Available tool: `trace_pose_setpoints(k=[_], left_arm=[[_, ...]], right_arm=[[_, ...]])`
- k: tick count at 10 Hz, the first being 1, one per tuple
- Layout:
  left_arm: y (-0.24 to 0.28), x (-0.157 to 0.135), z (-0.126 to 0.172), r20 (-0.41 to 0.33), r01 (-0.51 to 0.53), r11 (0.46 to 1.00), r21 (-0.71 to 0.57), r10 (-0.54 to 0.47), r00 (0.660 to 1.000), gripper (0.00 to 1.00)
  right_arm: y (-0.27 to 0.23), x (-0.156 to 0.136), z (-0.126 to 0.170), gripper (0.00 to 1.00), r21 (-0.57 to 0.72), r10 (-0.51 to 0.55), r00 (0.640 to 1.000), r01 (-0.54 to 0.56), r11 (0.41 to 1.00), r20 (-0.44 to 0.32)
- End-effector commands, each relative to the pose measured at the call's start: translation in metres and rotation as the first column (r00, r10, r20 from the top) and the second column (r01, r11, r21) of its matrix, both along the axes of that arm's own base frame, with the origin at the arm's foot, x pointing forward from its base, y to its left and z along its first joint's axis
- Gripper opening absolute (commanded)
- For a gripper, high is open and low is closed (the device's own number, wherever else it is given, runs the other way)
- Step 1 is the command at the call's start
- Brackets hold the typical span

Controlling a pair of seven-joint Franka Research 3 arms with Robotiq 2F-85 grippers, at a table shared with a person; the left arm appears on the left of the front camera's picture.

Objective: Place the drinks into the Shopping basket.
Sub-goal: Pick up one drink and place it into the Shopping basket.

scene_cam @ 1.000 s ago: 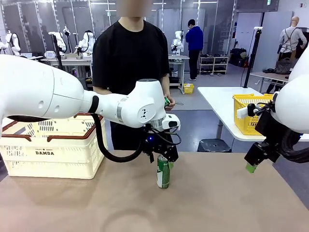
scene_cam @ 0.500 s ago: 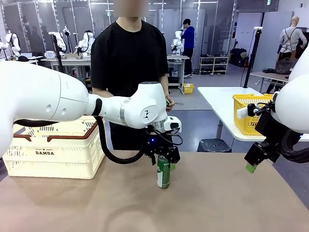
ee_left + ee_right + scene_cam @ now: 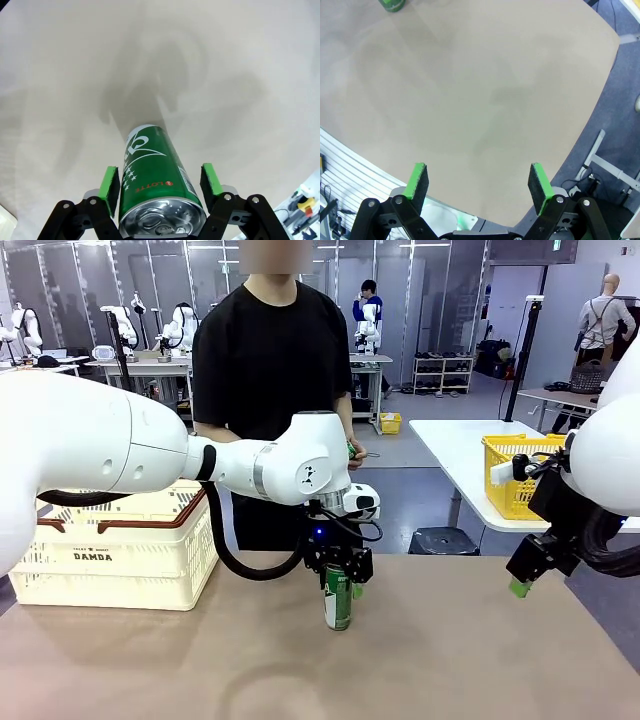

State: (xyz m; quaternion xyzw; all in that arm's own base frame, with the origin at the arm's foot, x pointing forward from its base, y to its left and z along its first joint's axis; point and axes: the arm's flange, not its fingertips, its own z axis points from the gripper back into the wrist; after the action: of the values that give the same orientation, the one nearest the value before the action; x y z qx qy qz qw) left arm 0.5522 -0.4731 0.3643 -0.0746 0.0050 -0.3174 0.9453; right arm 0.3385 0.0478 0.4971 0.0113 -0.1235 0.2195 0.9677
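Note:
A slim green can [image 3: 338,606] with white markings stands upright near the middle of the brown table [image 3: 450,660]. My left gripper [image 3: 338,574] comes down over its top. In the left wrist view the green pads [image 3: 111,182] sit against both sides of the green can [image 3: 152,170], so my left gripper [image 3: 160,182] is shut on it. The can still rests on the table. The cream Shopping basket [image 3: 120,523] with its reddish-brown rim stands at the far left. My right gripper [image 3: 520,583] hangs open off the right edge, and the right wrist view shows nothing in my right gripper [image 3: 477,182].
A person in a black shirt [image 3: 270,350] stands across the table behind the can, one hand [image 3: 350,452] holding something small and green. A yellow basket [image 3: 515,465] sits on a white side table at the right. The green can's base [image 3: 392,4] shows far off in the right wrist view.
My left gripper's jaws have closed in on the green can, and it has sunk slightly. The can has stayed in place. The right arm has not moved.

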Motion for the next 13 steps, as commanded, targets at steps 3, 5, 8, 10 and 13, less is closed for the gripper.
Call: trace_pose_setpoints(k=[3, 5, 8, 10, 13], left_arm=[[0.0, 0.006, 0.002, -0.01, 0.023, 1.0, 0.009, -0.023, 1.0, 0.4], [0.001, 0.003, 0.002, -0.008, 0.023, 1.0, 0.014, -0.023, 1.0, 0.2], [0.003, -0.001, 0.012, 0.016, 0.003, 0.999, 0.032, -0.004, 1.0, 0.0], [0.008, -0.004, 0.038, 0.055, -0.044, 0.998, 0.048, 0.042, 0.998, 0.0], [0.019, -0.019, 0.095, 0.117, -0.084, 0.996, 0.012, 0.082, 0.99, 0.0]], right_arm=[[-0.001, -0.001, 0.0, 1.0, 0.004, 0.003, 1.0, -0.003, 1.0, -0.002], [-0.001, -0.001, 0.0, 1.0, 0.004, 0.003, 1.0, -0.003, 1.0, -0.002], [-0.001, -0.001, 0.0, 1.0, 0.004, 0.003, 1.0, -0.003, 1.0, -0.002], [-0.001, -0.001, 0.0, 1.0, 0.004, 0.003, 1.0, -0.003, 1.0, -0.002], [-0.001, -0.001, 0.0, 1.0, 0.004, 0.003, 1.0, -0.003, 1.0, -0.002]])
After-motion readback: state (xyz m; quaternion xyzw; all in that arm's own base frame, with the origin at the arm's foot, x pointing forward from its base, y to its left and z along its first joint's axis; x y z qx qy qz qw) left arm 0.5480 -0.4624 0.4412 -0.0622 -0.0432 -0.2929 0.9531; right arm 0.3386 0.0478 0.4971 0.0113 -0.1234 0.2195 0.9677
